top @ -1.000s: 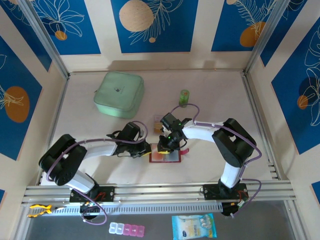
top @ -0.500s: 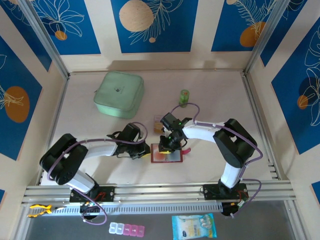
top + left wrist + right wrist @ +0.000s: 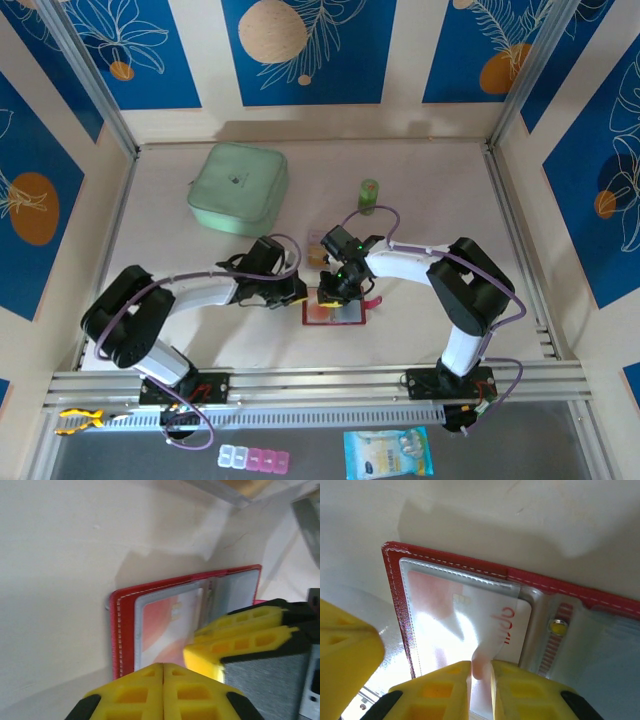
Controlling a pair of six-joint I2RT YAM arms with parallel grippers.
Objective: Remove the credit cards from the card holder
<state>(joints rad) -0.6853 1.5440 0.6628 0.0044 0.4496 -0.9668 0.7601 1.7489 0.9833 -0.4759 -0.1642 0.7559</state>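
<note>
Fingers (image 3: 132, 692) of the left gripper (image 3: 163, 672) are pressed flat together with nothing between them. They sit just at the edge of the card holder (image 3: 124, 630); we cannot tell if they touch it. The right gripper (image 3: 481, 672) has its jaws part open, astride the edge of the red-and-white credit card (image 3: 445, 625) where it leaves the clear pocket. We cannot tell whether the clear film is between them too. The fingers cut off the card's lower part, glare washes out its face and its print is unreadable.

The card holder lies open and flat on the table (image 3: 420, 200), grey inside up, with the card in its left pocket. In the left wrist view the right gripper covers much of its other half, and the far corner of that view is blurred. From above, both grippers crowd the card holder's far edge, the left one at its left side, and a red tab (image 3: 371, 303) pokes out on the right.

Behind the right gripper lies a small clear box with tan contents (image 3: 316, 246), partly covered. Well beyond are a green bottle (image 3: 369, 194) and a pale-green pouch (image 3: 238, 188).
</note>
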